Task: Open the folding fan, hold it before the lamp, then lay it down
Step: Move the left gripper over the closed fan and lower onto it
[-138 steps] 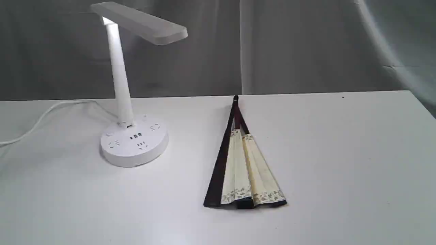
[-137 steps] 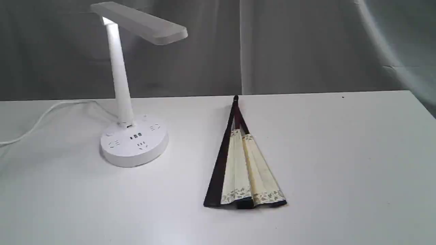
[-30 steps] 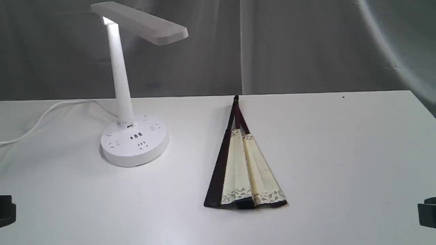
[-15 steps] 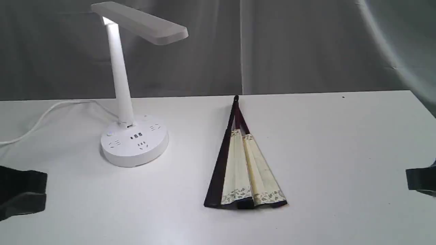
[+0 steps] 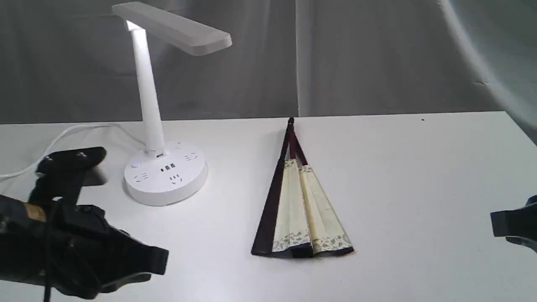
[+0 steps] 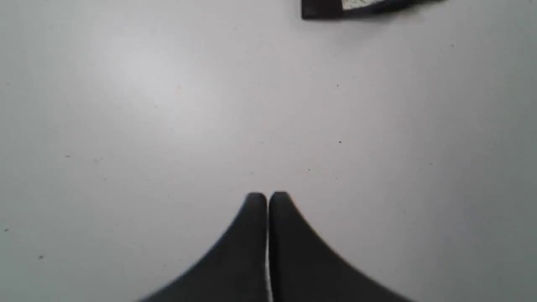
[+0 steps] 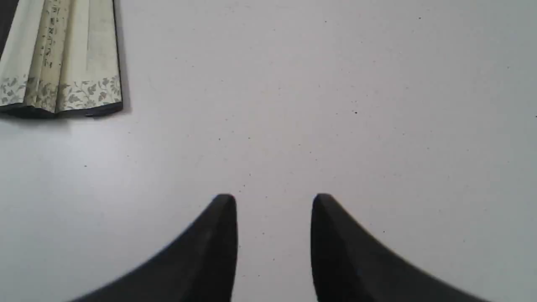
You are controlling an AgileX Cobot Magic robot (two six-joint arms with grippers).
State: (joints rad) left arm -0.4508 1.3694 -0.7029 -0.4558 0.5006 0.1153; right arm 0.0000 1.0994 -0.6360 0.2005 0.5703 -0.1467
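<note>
Fan (image 5: 300, 209) lies flat on the white tabletop (image 5: 419, 167), centre of the exterior frame, only partly spread: pivot toward the back, floral-edged wide end toward the front, dark outer rib on its left. Left end effector (image 5: 157, 264) sits in the lower left of the frame, fingers pressed together with nothing between them, well apart from the fan, tips pointing toward its wide end. The left wrist view catches just the fan's dark corner at the frame's upper edge. Right end effector (image 5: 499, 224) is barely in at the right edge, well apart from the fan on its other side. Its wrist view shows the fingers spread over bare tabletop, holding nothing. Lamp (image 5: 149, 105) stands upright at upper left, cord (image 5: 54, 142) trailing off left. Against half a second earlier: left arm reaches much farther into frame, right one slightly farther; fan and lamp unmoved.
</note>
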